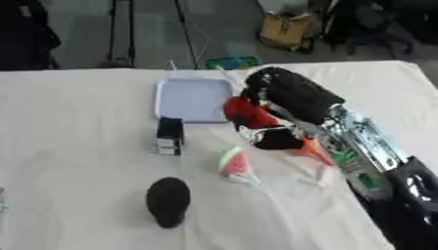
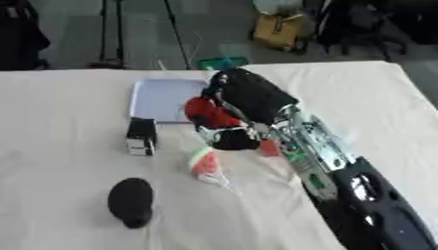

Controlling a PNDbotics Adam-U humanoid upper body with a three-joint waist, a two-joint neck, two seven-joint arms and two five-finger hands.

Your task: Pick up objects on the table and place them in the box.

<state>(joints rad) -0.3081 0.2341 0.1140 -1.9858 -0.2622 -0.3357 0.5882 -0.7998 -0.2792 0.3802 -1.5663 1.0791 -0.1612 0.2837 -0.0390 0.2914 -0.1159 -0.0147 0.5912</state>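
Observation:
My right hand (image 1: 291, 93) reaches in from the lower right and hangs just right of the shallow pale blue box (image 1: 192, 99). Its fingers are curled round a red object (image 1: 247, 112) held at the box's right edge. A black rounded piece (image 1: 279, 138) shows just below the red object, under the hand. On the white cloth lie a small black and white box (image 1: 169, 136), a watermelon-slice toy (image 1: 232, 162) in clear wrap, an orange piece (image 1: 315, 148) beside the arm, and a black oval object (image 1: 167, 200). My left hand is out of sight.
The table (image 1: 68, 146) is covered with white cloth and reaches to the far edge behind the blue box. Beyond it on the floor stand a cardboard box (image 1: 285, 29), black stands and a small green-blue item (image 1: 231, 62).

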